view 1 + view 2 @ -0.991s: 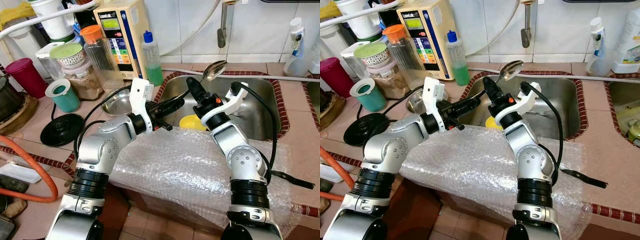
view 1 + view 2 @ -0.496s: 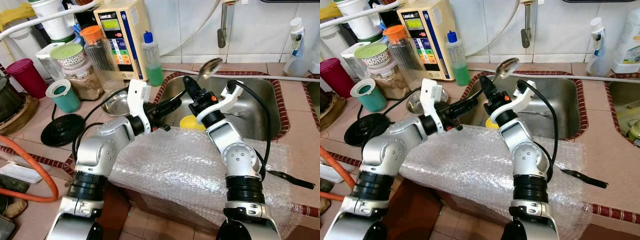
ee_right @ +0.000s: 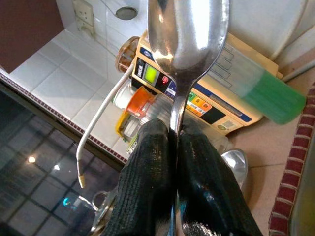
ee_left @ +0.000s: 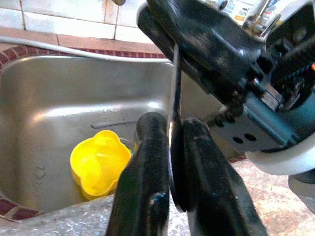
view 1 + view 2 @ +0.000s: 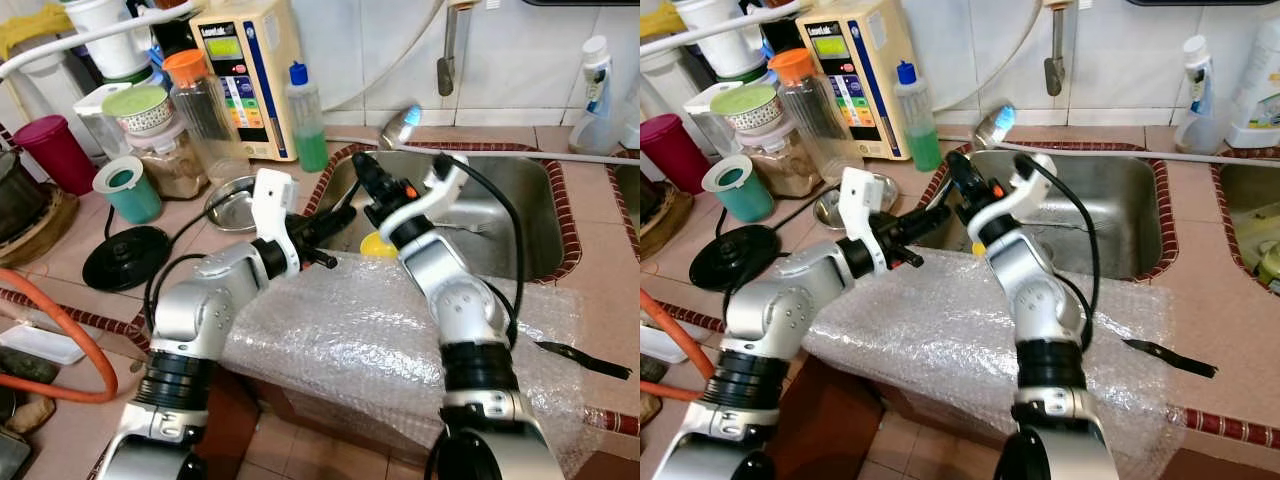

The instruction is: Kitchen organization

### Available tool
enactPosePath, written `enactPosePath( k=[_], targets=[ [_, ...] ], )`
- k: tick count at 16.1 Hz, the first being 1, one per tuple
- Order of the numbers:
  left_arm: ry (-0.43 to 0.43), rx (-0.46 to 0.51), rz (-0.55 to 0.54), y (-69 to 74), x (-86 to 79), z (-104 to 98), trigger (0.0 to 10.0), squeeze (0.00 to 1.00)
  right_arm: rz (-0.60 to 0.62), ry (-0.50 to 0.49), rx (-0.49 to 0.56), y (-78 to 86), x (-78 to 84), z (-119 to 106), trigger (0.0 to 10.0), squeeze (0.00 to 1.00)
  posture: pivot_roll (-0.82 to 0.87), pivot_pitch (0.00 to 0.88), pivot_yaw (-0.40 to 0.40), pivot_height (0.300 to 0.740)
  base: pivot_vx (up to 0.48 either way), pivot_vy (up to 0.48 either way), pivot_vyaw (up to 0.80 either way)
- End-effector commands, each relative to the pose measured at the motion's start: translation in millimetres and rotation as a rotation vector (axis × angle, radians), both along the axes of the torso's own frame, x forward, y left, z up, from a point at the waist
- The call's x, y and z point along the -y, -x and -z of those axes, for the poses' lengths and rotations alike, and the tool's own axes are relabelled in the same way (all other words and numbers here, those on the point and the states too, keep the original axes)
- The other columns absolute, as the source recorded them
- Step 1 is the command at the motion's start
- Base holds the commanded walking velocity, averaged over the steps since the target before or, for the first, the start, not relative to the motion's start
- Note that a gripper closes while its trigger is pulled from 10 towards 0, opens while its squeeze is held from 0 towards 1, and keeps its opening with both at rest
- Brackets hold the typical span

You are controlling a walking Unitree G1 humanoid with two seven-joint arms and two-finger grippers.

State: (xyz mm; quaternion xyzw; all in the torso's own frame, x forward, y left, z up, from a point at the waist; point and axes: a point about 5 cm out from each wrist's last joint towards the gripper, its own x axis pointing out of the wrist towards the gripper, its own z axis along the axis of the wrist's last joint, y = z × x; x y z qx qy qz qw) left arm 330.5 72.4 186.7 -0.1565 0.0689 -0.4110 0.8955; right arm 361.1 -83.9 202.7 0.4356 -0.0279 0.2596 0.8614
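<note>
The right gripper (image 5: 366, 176) has its two black fingers (image 3: 147, 182) pressed tight on the handle of a shiny steel spoon (image 3: 184, 44), whose bowl stands up past the fingertips and shows, blurred, above the far left corner of the stainless steel sink (image 5: 520, 215). The left gripper (image 5: 322, 222) reaches in from the left at the near left corner, and its fingers (image 4: 147, 162) pinch the lower end of that spoon's thin handle, so the spoon is gripped at both ends, with the right gripper's body just beside the left fingertips. Below them, on the sink floor, sits a small yellow plastic cup (image 4: 98, 162). Both silver arms stretch over a sheet of clear bubble wrap (image 5: 350, 340) draped on the tiled counter edge in front of the sink. A black knife-like piece (image 5: 575, 355) lies at the sheet's right end. To the left on the counter stand a small steel bowl (image 5: 232, 200), a green-filled bottle with a blue cap (image 5: 305, 115), a cream water-filter unit (image 5: 245, 70), a teal cup (image 5: 127, 188) and a flat black lid (image 5: 125, 258).
</note>
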Motion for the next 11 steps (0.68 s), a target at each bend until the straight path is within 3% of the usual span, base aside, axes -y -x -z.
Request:
enactPosePath(
  k=[1, 6, 11],
  targets=[
    [0.011, 0.030, 0.021, 3.2, -1.8, -6.1, 10.0, 1.00, 0.086, 0.021, -0.020, -5.6, 9.4, 0.1, 0.0, 0.00, 0.11, 0.000, 0.178, 0.740, 0.000, 0.000, 0.00],
    [-0.009, 0.032, -0.029, 0.9, -10.2, -4.5, 10.0, 1.00, 0.158, 0.124, -0.005, -15.6, 14.6, 0.8, 0.0, 0.00, 0.13, 0.000, 0.165, 0.740, 0.000, 0.000, 0.00],
    [-0.057, 0.003, -0.025, 8.3, -16.8, 4.1, 10.0, 1.00, 0.265, 0.499, 0.093, -30.2, 31.5, 1.9, 0.0, 0.00, 0.17, 0.000, 0.137, 0.740, 0.000, 0.000, 0.00]
  ],
)
